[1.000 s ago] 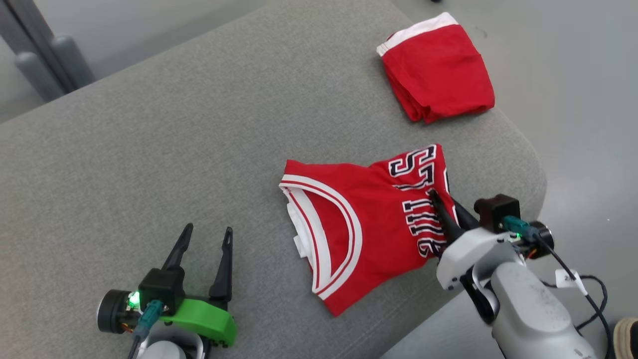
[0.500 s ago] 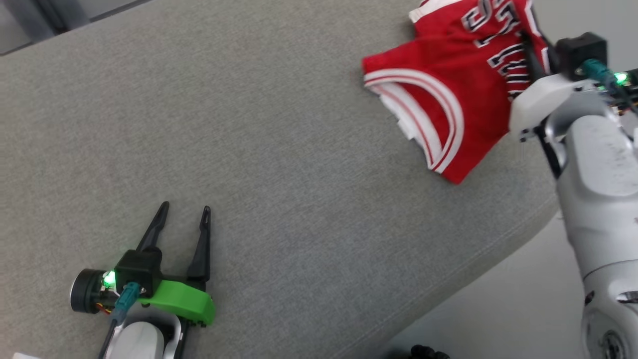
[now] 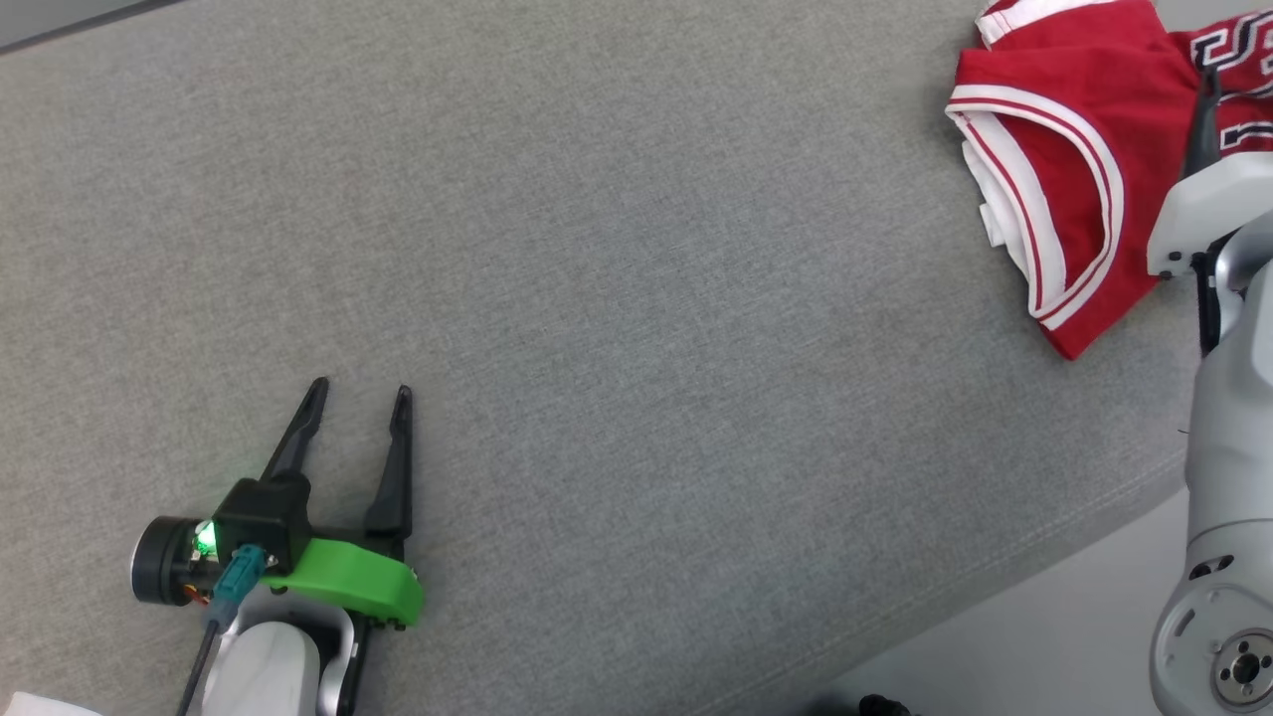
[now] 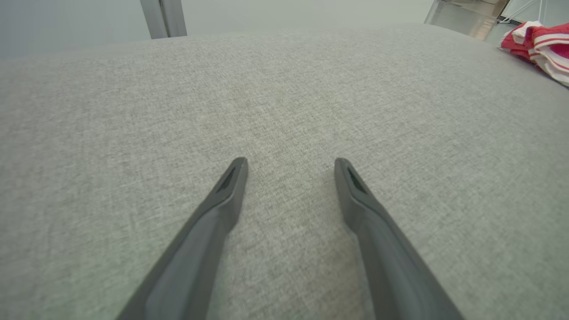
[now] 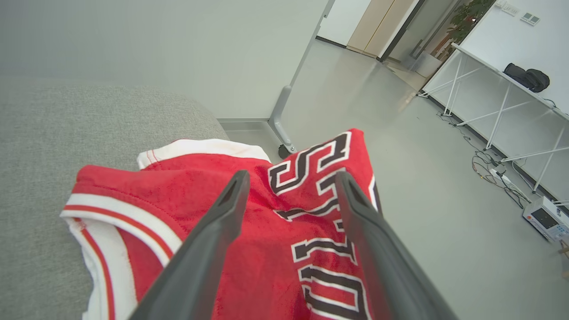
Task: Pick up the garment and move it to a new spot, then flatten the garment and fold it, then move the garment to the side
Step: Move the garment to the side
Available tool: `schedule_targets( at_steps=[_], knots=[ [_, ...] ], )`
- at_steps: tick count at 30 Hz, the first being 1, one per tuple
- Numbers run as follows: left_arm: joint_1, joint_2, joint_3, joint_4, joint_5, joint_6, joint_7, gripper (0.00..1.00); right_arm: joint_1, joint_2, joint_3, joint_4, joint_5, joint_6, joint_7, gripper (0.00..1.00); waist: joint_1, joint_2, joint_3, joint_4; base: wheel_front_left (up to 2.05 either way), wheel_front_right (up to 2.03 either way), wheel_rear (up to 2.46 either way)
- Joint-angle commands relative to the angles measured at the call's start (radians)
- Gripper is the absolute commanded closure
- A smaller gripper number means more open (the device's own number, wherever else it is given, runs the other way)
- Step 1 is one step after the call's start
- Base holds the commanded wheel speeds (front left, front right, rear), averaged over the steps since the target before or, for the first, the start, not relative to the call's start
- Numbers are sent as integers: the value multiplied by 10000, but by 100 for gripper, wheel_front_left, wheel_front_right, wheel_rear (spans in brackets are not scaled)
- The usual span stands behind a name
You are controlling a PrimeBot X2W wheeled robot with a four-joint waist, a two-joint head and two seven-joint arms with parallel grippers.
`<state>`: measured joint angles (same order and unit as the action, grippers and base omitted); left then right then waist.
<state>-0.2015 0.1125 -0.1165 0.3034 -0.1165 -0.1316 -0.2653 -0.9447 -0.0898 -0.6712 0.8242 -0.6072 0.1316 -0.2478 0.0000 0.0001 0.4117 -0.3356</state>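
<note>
Well, I see the grey fabric surface (image 3: 636,298) stretching across most of my head view, with the red jersey (image 3: 1054,119) bunched at its far right corner, close to the edge. My right hand (image 5: 291,175) sits over the jersey's black-and-white lettering, fingers spread wide and gripping nothing. My left hand (image 3: 360,388) rests low over the surface, well apart from the jersey, fingers wide too and empty. Beyond the corner lie a pale grey floor (image 5: 400,133), a partition post (image 5: 284,111), a white trestle table (image 5: 484,63) carrying a dark bag (image 5: 526,78), and cables (image 5: 493,166) trailing beneath it.
</note>
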Motion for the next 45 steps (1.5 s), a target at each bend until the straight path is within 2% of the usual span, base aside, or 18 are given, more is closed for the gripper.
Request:
schedule_targets(
  at_steps=[1, 3, 5, 14, 19, 25, 31, 40, 45],
  knots=[
    [24, 38, 128, 139, -8, 30, 24, 0, 50, 78, -6, -27, 2, -21, -111, 0, 0, -1, -193, 40, 0, 0, 0],
    [43, -53, 224, 105, 15, 29, 21, 0, -6, 212, 213, -257, 232, -21, -173, 0, 0, -1, -352, 65, 0, 0, 0],
    [46, -140, 341, 87, 32, 29, 15, 0, 129, 314, 857, -721, 722, -19, -165, 0, 0, -1, -522, 123, 0, 0, 0],
    [294, -477, 1021, 106, 204, 103, 15, 0, 2239, 364, 4878, -3078, 4795, -19, -172, 0, 0, -1, -1558, 826, 0, 0, 0],
    [446, -548, 1382, 86, 209, 266, 15, 0, 3591, 354, 6186, -3957, 6272, -19, -175, 0, 0, -1, -2122, 1435, 0, 0, 0],
    [660, -590, 1650, 145, 262, 373, 15, 0, 4922, 350, 6696, -4007, 7209, -19, -176, 0, 0, -1, -2620, 2159, 0, 0, 0],
    [987, -606, 1776, 198, -17, 475, 15, 0, 5845, 369, 6805, -3771, 7184, -19, -176, 0, 0, -1, -3057, 2666, 0, 0, 0],
    [1766, -601, 1558, 307, -410, 345, 15, 0, 7137, 366, 6583, -3444, 7602, -19, -176, 0, 0, -1, -3699, 3392, 0, 0, 0],
    [2173, -602, 1476, 242, -535, 277, 15, 0, 7521, 365, 6735, -3491, 7749, -19, -177, 0, 0, -1, -3892, 3580, 0, 0, 0]
  ],
)
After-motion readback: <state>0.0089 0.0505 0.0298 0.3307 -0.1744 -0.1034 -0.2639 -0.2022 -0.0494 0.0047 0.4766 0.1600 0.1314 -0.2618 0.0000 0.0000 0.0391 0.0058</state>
